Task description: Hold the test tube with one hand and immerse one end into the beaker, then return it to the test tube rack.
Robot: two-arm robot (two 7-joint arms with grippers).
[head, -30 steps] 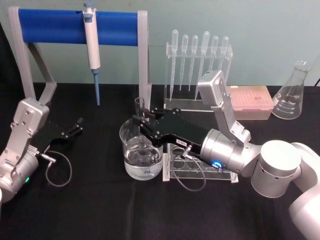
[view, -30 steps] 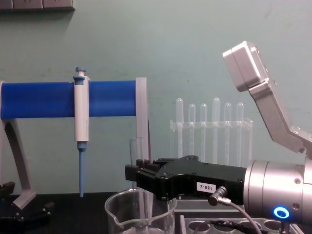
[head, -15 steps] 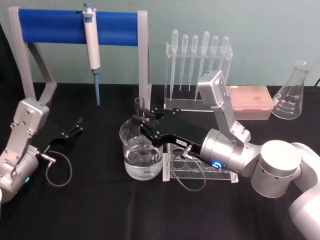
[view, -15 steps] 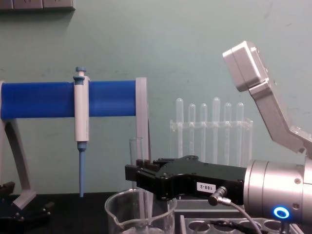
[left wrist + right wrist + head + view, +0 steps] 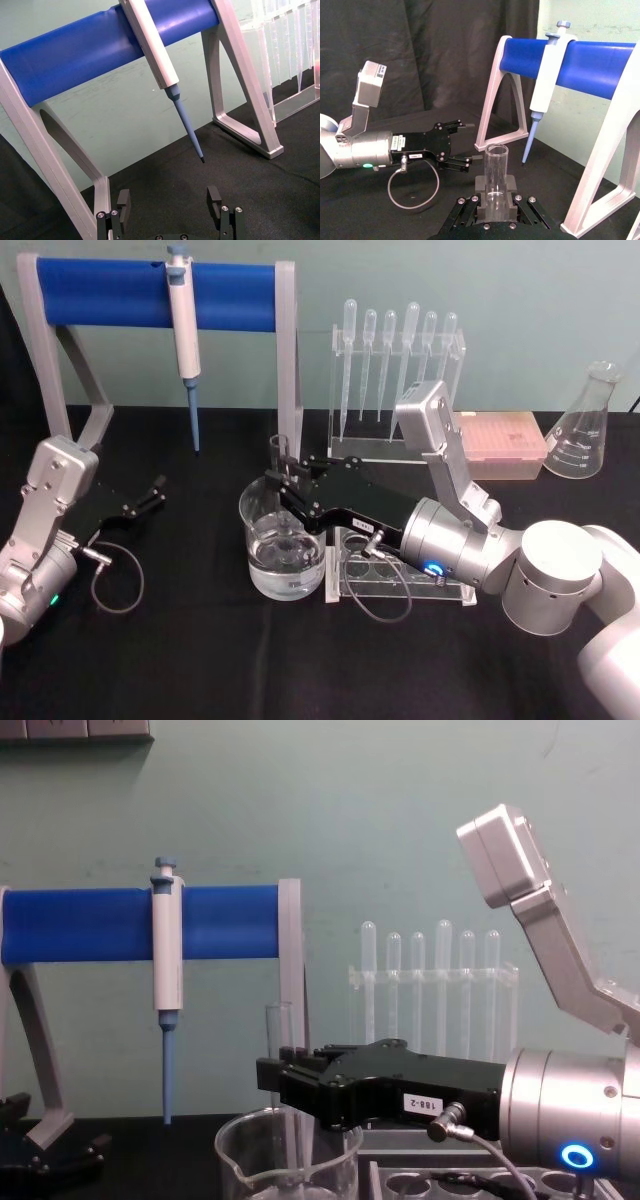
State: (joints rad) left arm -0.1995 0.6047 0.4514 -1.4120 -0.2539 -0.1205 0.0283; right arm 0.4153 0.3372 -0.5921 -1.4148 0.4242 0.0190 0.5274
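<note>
Nothing is shifting vs. a sec ago: right gripper [image 5: 285, 483] is staying clamped on the test tube [image 5: 281, 455], upright, lower end dipping into the beaker [image 5: 283, 545] near table centre. Immersion looks done; return pending. Left gripper [image 5: 150, 492] is idling wide open near the table's left edge.

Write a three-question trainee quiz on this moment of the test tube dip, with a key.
1. True or false: the right end effector holds the test tube upright over the beaker.
2. The white-and-blue pipette is: A) lying on the table, B) hanging on the blue bar stand, C) in the beaker.
3. Fill in: the left end effector hovers idle above the black table with its fingers ____.

Key: 1 true; 2 B; 3 open.
</note>
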